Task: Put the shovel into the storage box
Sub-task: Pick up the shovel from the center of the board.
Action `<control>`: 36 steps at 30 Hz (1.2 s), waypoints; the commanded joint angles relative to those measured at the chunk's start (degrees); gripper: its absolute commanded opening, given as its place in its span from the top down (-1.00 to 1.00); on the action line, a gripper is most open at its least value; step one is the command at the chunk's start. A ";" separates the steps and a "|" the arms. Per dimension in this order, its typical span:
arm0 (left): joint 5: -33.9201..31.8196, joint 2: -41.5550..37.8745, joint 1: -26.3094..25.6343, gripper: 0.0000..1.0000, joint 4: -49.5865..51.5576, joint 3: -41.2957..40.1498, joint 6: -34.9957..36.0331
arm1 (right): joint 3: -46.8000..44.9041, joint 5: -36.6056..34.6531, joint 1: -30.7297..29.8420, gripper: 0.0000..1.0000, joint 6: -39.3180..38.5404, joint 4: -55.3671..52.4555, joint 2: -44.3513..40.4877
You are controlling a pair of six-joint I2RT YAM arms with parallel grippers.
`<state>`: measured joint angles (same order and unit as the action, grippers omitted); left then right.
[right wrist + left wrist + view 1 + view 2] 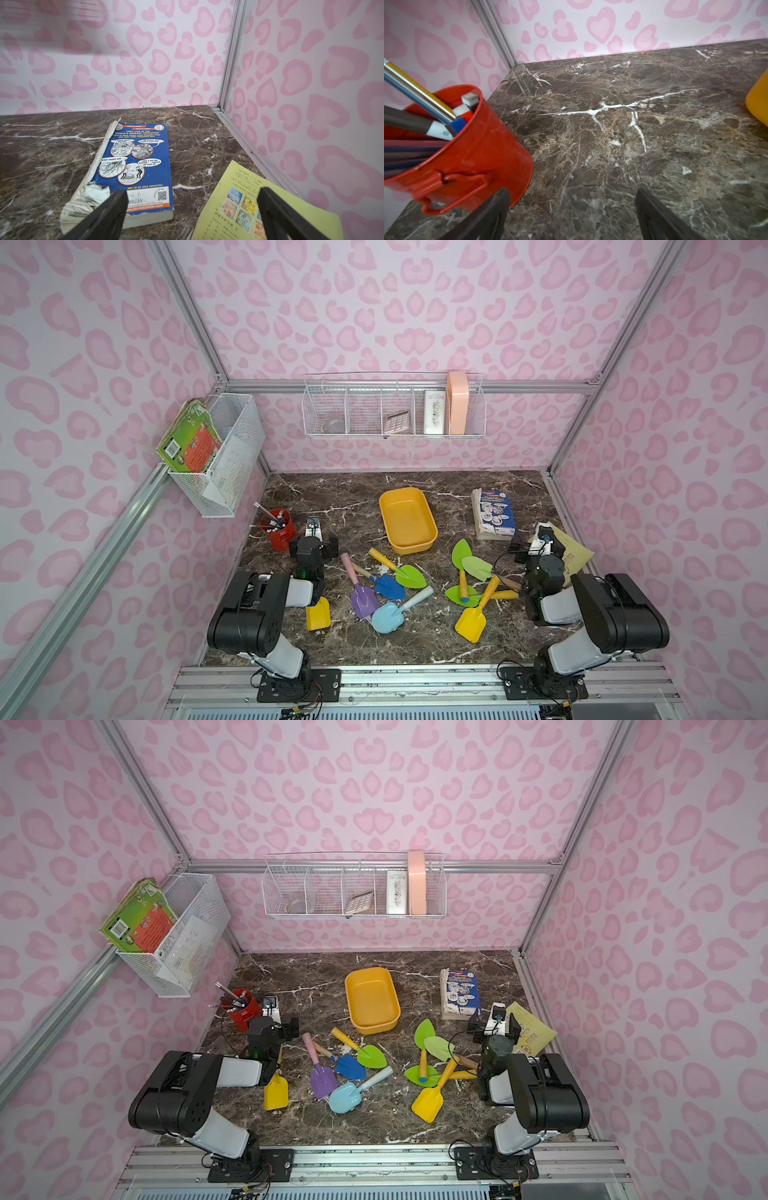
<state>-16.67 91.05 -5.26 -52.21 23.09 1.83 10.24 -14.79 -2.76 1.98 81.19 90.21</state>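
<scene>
The storage box (407,520) (372,999), a shallow yellow-orange tub, sits empty at mid-table; its corner (758,101) shows in the left wrist view. Several toy shovels lie in front of it in both top views: a green one (409,574), a blue one (388,585), a purple one (362,599) and a light blue one (386,616) in the middle, a yellow one (318,614) partly under my left arm, and green ones (478,567) and a yellow one (471,624) to the right. My left gripper (313,540) (572,193) is open over bare marble. My right gripper (538,545) (193,193) is open and empty.
A red pen cup (278,531) (467,145) stands close beside my left gripper. A blue book (494,514) (135,166) and a yellow-green leaflet (569,556) (239,203) lie under and ahead of my right gripper. White wire baskets (224,456) (395,410) hang on the walls.
</scene>
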 commanded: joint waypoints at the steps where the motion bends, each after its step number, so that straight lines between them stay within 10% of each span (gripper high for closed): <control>1: 0.14 -0.20 -0.02 -0.98 -0.22 0.02 -0.03 | 0.15 -0.07 0.03 -1.00 0.57 0.01 -0.13; 23: -0.86 -1.11 -0.10 -0.98 -0.29 0.07 0.15 | -0.16 -2.35 -0.11 -1.00 1.24 -0.27 -1.44; 36: -6.93 -16.07 -2.13 -0.98 51.18 21.51 -15.37 | 7.80 0.32 -0.94 -1.00 10.06 -30.00 -23.62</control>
<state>-22.83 76.58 -7.42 -17.26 40.88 -5.15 16.45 -17.76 -3.75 7.29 60.90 68.97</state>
